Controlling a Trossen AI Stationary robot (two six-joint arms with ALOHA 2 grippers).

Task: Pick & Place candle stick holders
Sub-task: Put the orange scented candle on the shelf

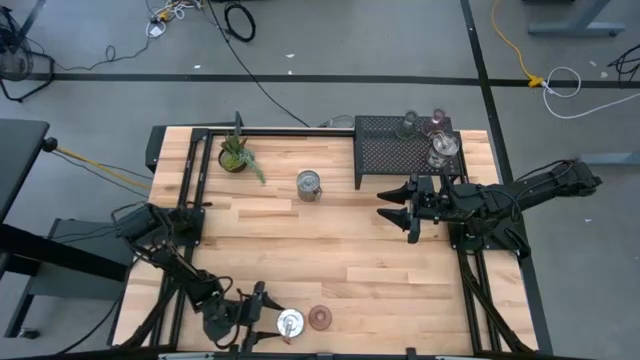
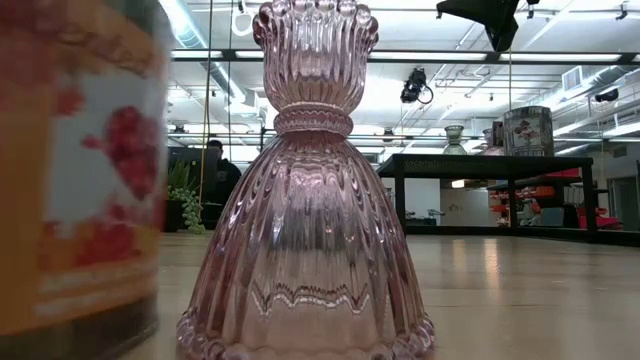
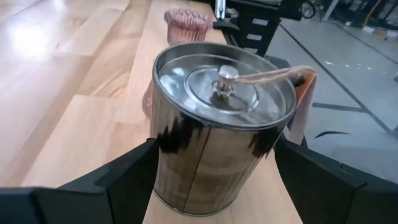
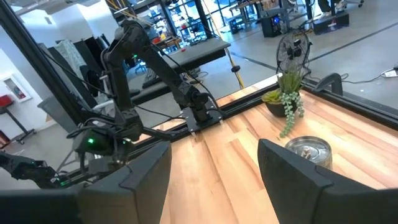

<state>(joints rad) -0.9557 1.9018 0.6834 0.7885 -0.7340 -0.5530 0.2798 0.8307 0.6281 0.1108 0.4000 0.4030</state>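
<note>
left gripper [image 3: 214, 180]: fingers spread either side of silver tin holder [image 3: 217, 124], gripping it | tin holder: just beside pink glass holder [image 2: 305, 190] | right gripper [image 1: 408, 212]: open, empty, near black tray [image 1: 385, 155]

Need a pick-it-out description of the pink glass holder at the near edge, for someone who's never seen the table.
Start at the butcher-block table and go to its near edge, where the left pincer straddles a shiny metal tin. The pink glass candle stick holder stands just beside that tin, toward the right arm. Unlike the smooth tin, it is ribbed, see-through pink glass, bell-shaped below a narrow waist.
</note>
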